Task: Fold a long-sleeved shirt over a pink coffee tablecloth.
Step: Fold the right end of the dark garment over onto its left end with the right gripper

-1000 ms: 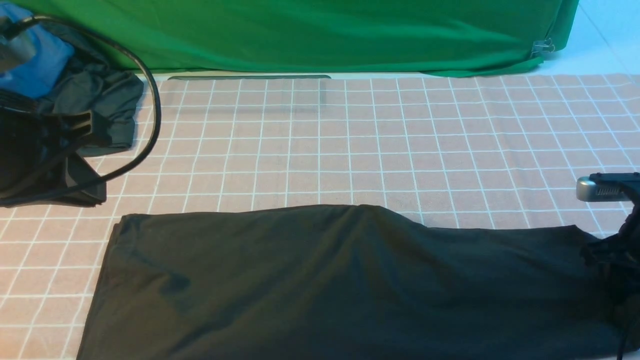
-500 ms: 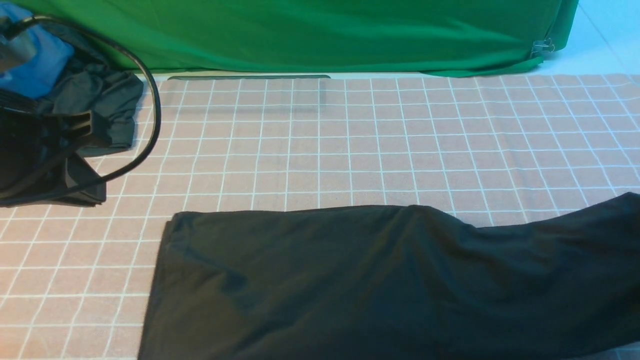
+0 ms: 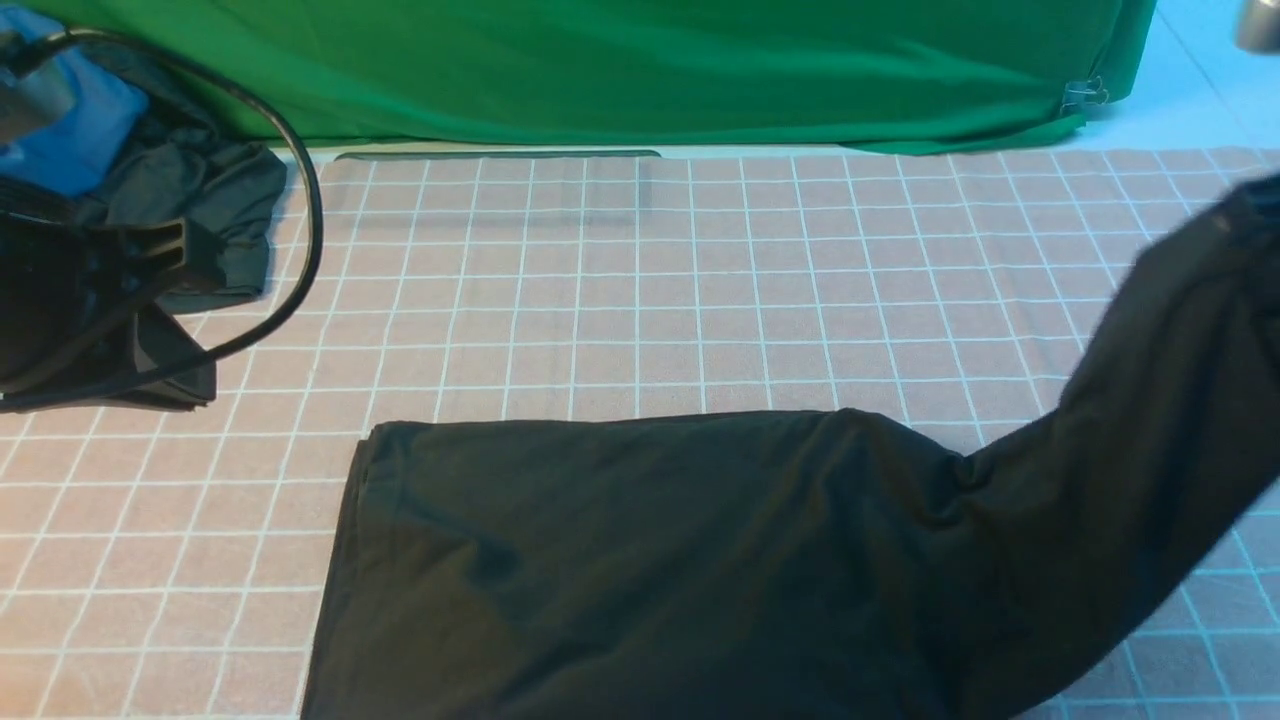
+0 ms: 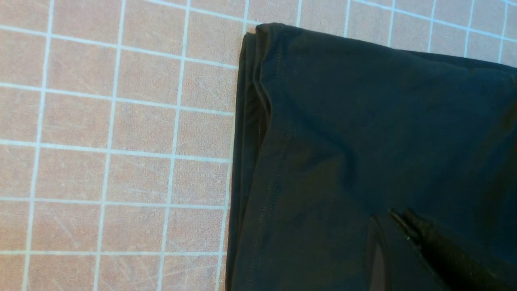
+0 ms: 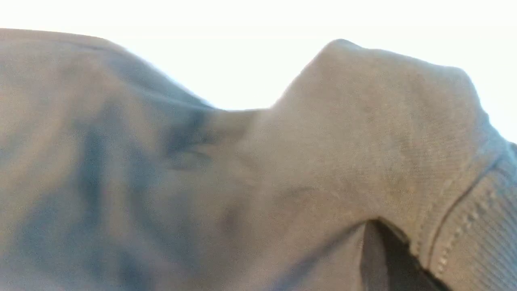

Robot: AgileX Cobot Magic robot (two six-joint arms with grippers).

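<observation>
My right arm is raised at the frame's right edge, its jaws [image 5: 377,226] clenched on the shirt [image 3: 640,560] and lifting that end off the tablecloth [image 3: 620,300]. My left arm [image 3: 90,310] hovers at left, jaws [image 4: 389,216] closed, above the shirt's folded end.

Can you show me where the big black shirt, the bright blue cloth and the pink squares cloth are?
Black cotton shirt [image 3: 640,560]: front view, its folded middle.
Bright blue cloth [image 3: 75,130]: front view, its crumpled side.
Pink white-gridded tablecloth [image 3: 665,295]: front view, bare middle.
</observation>
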